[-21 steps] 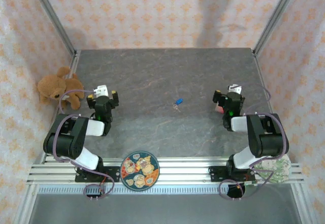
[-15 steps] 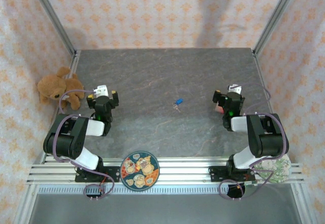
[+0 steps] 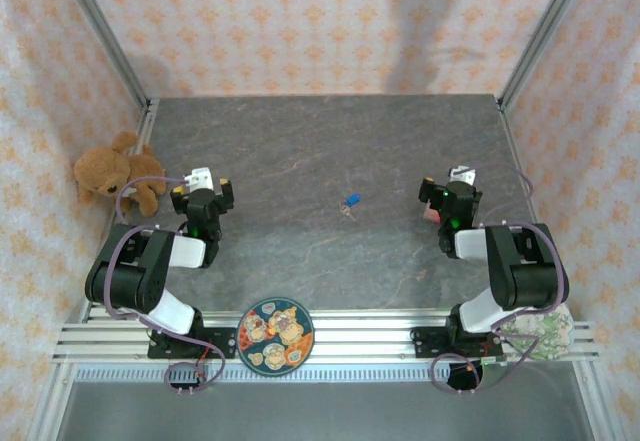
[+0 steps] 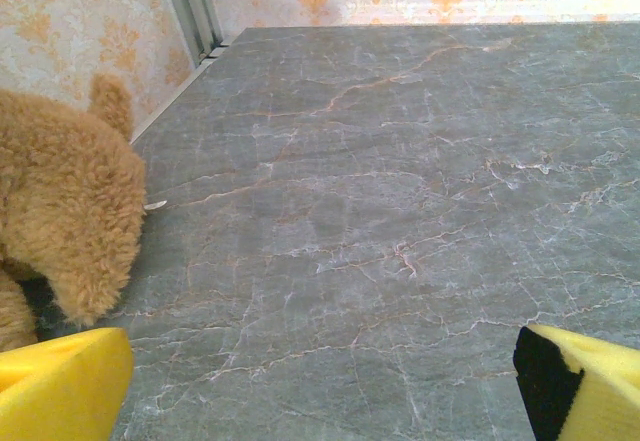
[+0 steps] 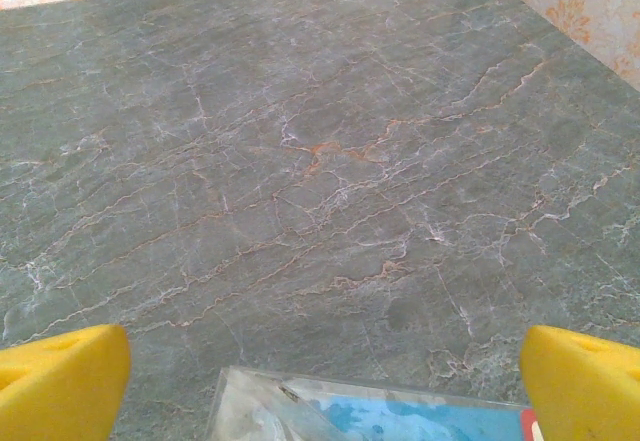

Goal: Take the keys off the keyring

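Left hand (image 3: pixel 203 193) and right hand (image 3: pixel 447 196) gape empty — best pin the blue keyring (image 3: pixel 352 200), then tease its key (image 3: pixel 345 211) free.

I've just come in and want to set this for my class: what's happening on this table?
Nothing is being handled yet. Both arms sit back, the left hand and the right hand open and empty. The blue keyring lies on the table between them, with the pale key beside it. Whether they are joined is too small to tell.
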